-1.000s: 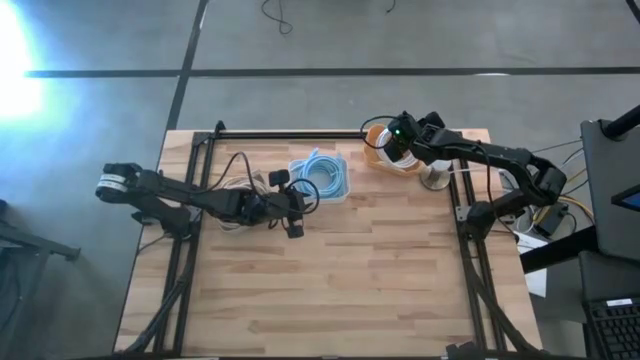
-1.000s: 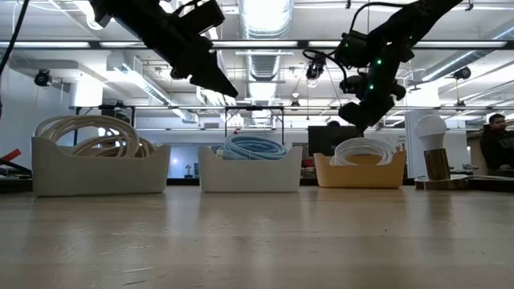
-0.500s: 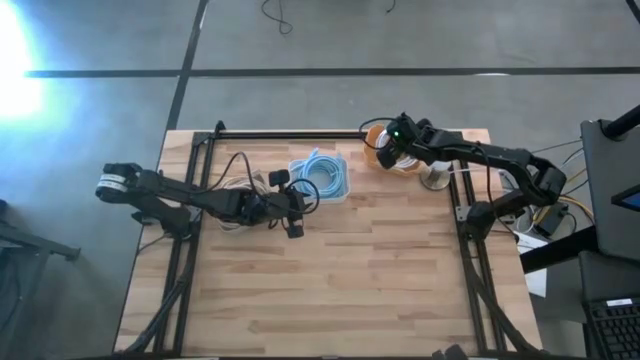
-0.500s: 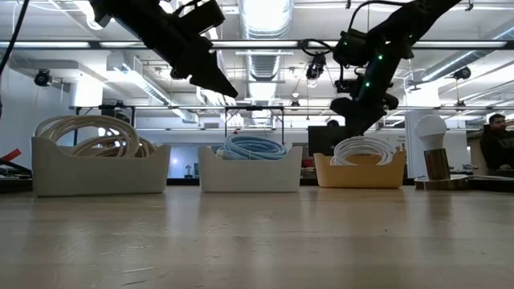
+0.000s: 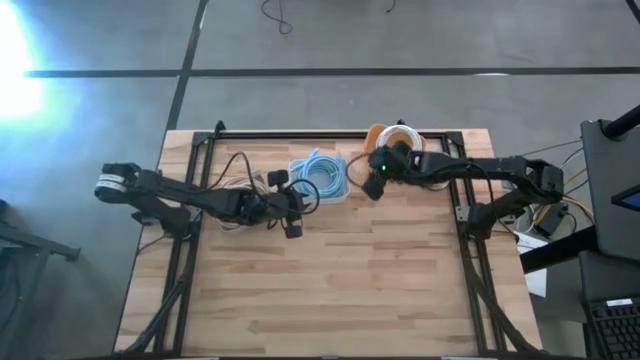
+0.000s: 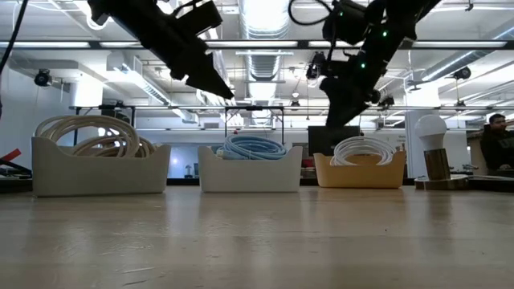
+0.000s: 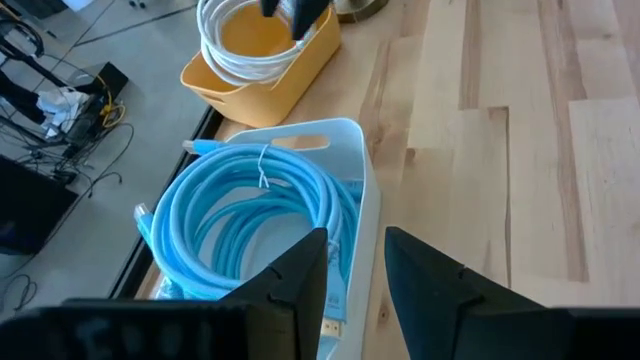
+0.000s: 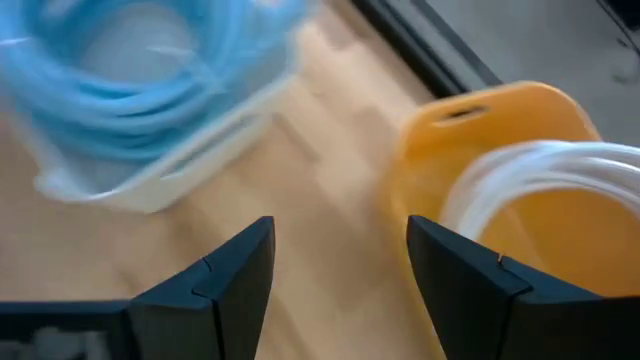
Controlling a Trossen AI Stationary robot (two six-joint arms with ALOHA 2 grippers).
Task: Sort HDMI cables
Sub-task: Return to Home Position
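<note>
Wooden table: a plank top seen from above, with three bins in a row near its upper edge.
Blue HDMI cables: coiled inside the white bin, upper centre of the high view.
White HDMI cables: coiled inside the yellow bin, just right of the white bin.
Beige HDMI cables: heaped in a pale bin at the left of the low view.
Right gripper: fingers apart and holding nothing. It hangs over bare wood just right of the white bin and lower left of the yellow bin in the high view.
Left gripper: fingers a little apart and empty. It hovers just below the white bin in the high view.
Step in hand: the sorting looks finished and the arms are to go home.
Doing it well: rise before sweeping back, so the open fingers clear both rims and snag no loop.
Change: a second ago the right gripper was over the yellow bin, partly hiding the coil. Now it sits further left in the low view, and the coil shows more fully. The left arm has not moved.
</note>
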